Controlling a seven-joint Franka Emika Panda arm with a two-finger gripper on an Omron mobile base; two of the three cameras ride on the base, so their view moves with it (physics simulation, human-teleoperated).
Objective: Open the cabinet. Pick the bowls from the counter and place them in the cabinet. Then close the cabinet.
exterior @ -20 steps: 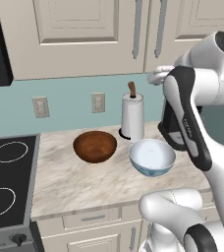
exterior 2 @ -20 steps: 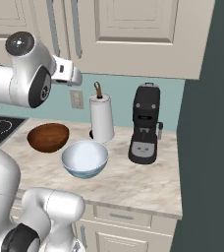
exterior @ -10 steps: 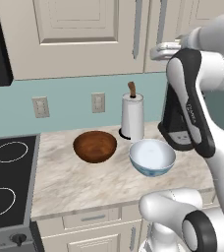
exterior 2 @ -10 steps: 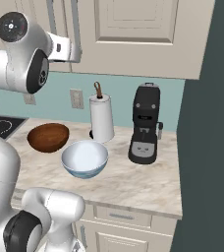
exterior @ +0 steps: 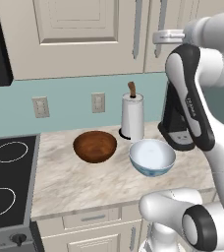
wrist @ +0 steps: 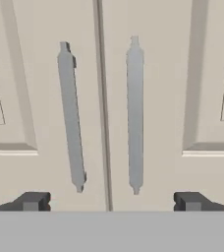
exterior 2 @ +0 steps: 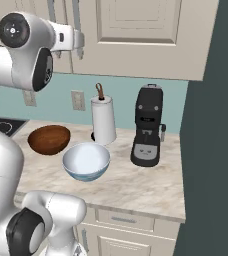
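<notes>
Cabinet (wrist: 104,98) doors shut; coffee machine (exterior 2: 147,126) beside paper towel roll (exterior 2: 103,120).

Landmark: white paper towel roll on upright holder (exterior: 132,118), standing on beige marbled stone counter (exterior: 84,184) near back wall.

- Round dark brown wooden bowl (exterior: 95,146): left of roll, bit in front, on counter.
- Round white bowl with blue patterned outside (exterior: 152,157): in front of roll, slightly right, just beside brown bowl, apart from it.
- Black coffee machine (exterior 2: 147,132): right of roll, on counter.
- Black stovetop with white rings (exterior: 6,182): far left of roll, past brown bowl.
- Two wall outlets (exterior: 98,102): left of roll, on wall behind.
- Large beige wall cabinet with two raised-panel doors (exterior: 79,34): above roll, doors shut, two long silver bar handles (wrist: 135,113) side by side at door seam.
- Small beige drawer front (exterior: 92,217): below counter edge, under bowls.
- Two-finger gripper (wrist: 111,201): above roll, close before cabinet handles, one fingertip either side of pair.
</notes>
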